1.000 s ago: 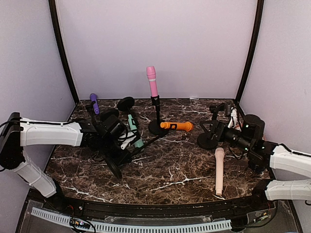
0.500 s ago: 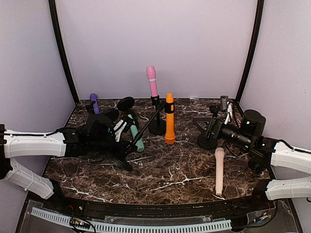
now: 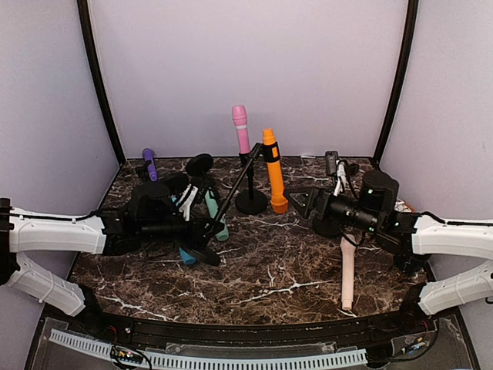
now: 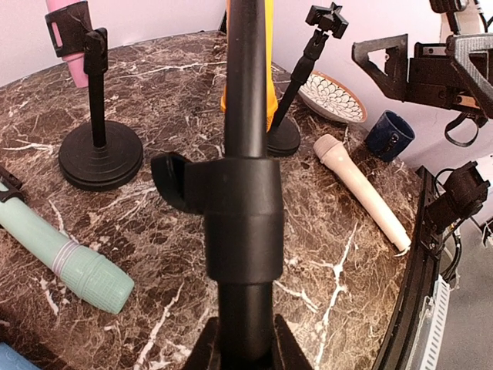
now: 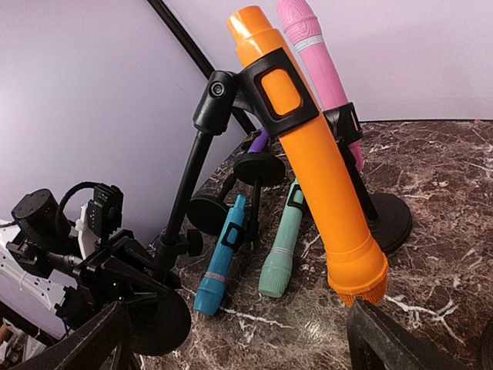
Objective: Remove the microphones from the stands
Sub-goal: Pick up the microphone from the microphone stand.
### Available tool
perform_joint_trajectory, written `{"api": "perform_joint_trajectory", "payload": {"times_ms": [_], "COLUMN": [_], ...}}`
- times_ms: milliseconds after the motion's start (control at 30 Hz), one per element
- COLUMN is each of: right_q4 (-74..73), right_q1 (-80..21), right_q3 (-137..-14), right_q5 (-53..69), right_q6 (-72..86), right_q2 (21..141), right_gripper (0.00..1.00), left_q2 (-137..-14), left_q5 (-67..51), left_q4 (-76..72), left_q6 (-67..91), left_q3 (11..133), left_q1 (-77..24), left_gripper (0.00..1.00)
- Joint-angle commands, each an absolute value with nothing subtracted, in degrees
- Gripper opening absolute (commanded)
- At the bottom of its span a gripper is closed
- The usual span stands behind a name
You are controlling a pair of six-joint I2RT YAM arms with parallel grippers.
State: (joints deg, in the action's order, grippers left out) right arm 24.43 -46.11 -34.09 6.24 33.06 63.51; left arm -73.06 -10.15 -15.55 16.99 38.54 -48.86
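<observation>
An orange microphone (image 3: 273,171) hangs head down in the clip of a black stand (image 3: 231,196) that leans to the right, its round base (image 3: 203,254) lifted at the left. My left gripper (image 3: 176,229) is shut on the stand's pole (image 4: 245,231) just below its collar, and its fingertips (image 4: 245,351) pinch the tube. My right gripper (image 3: 306,202) is open, just right of the microphone's head. In the right wrist view the orange microphone (image 5: 323,185) sits in the clip (image 5: 277,89), above and between that gripper's (image 5: 239,347) spread fingers.
A pink microphone (image 3: 241,131) stands in an upright stand behind. A purple one (image 3: 149,164), a mint one (image 3: 216,220) and a blue one (image 3: 187,254) crowd the left. A beige microphone (image 3: 348,270) lies at the right, beside an empty stand (image 3: 333,166). A patterned plate (image 4: 331,96) and a dark cup (image 4: 389,135) sit far right.
The stand has swung up from a lower slant, lifting the orange microphone off the table. My left arm rose with it. My right gripper moved left toward the microphone.
</observation>
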Motion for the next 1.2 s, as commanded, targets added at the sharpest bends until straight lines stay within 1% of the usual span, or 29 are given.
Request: {"api": "perform_joint_trajectory", "payload": {"times_ms": [0,200,367,500,633,867,1067,1167], "right_q4": [28.9,23.7,23.9,26.2,25.8,24.3,26.4,26.1], "right_q1": [-47.5,-48.2,-48.4,-49.5,-51.5,-55.9,-56.8,-57.1], "right_q3": [-37.4,-40.8,-40.9,-41.4,-45.7,-54.7,-58.5,-60.4], "right_q5": [4.3,0.2,0.5,3.4,4.8,3.3,3.7,2.2], "right_q6": [33.5,30.8,30.7,30.4,29.8,26.3,26.5,26.6], "right_q2": [66.2,67.5,67.5,68.8,72.0,77.5,82.1,84.0], "right_gripper": [0.98,0.97,0.98,0.97,0.92,0.88,0.83,0.79], "left_q2": [-70.6,-69.5,-68.0,-66.8,-66.8,-67.9,-69.0,-69.4], "left_q5": [-12.7,-14.5,-12.6,-11.6,-11.6,-13.0,-14.0,-14.4], "left_q4": [-27.9,-30.1,-30.6,-33.1,-36.7,-42.8,-46.0,-47.3], "left_q6": [17.2,17.6,17.7,17.7,17.7,18.7,19.3,19.9], "left_q3": [37.4,36.0,35.8,35.8,35.5,35.1,34.3,34.0], "left_q1": [-48.9,-48.9,-48.9,-48.8,-48.9,-48.8,-48.8,-48.9], "left_gripper": [0.0,0.0,0.0,0.0,0.0,0.0,0.0,0.0]}}
